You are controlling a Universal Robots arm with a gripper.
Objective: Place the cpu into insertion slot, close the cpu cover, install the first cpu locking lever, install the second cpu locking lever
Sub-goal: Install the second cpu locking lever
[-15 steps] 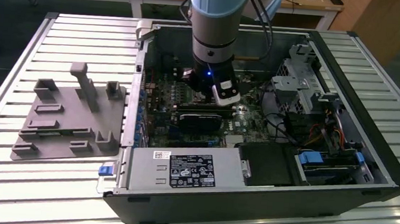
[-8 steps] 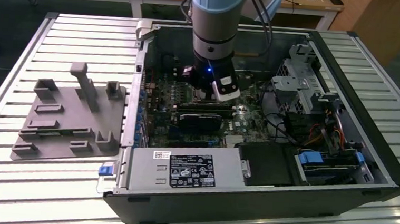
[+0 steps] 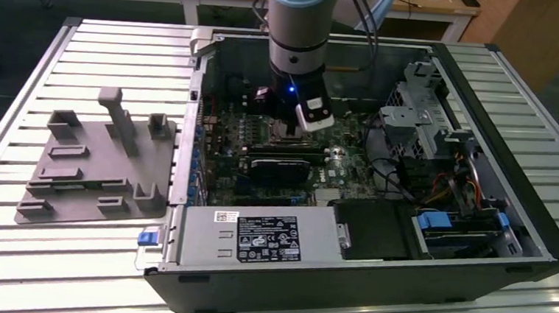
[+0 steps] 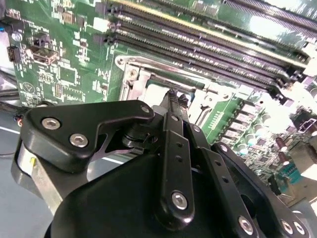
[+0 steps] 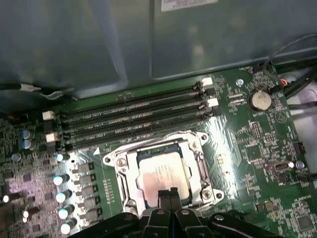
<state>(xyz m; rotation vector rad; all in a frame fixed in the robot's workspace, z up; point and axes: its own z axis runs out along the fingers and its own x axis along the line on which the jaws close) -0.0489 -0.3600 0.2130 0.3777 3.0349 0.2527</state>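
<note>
The cpu (image 5: 163, 176), a dull silver square chip, lies flat in the insertion slot (image 5: 205, 191) on the green board. The cpu cover (image 5: 121, 171), a silvery frame with a square window, lies down around the chip. My gripper (image 5: 168, 194) is shut with nothing between its fingers. Its dark tips hover at one edge of the socket, over the chip's rim. In the second wrist view the black gripper (image 4: 172, 95) linkage hides most of the insertion slot (image 4: 141, 82). In the exterior view the gripper (image 3: 284, 132) reaches down inside the open computer case. How the locking levers stand I cannot tell.
Long black memory slots (image 5: 133, 116) run beside the socket, with capacitors (image 5: 62, 198) and a coin battery (image 5: 259, 99) nearby. A black card (image 3: 279, 167), a power supply (image 3: 254, 236) and a drive cage (image 3: 420, 115) crowd the case. A grey fixture (image 3: 96, 166) lies on the slatted table.
</note>
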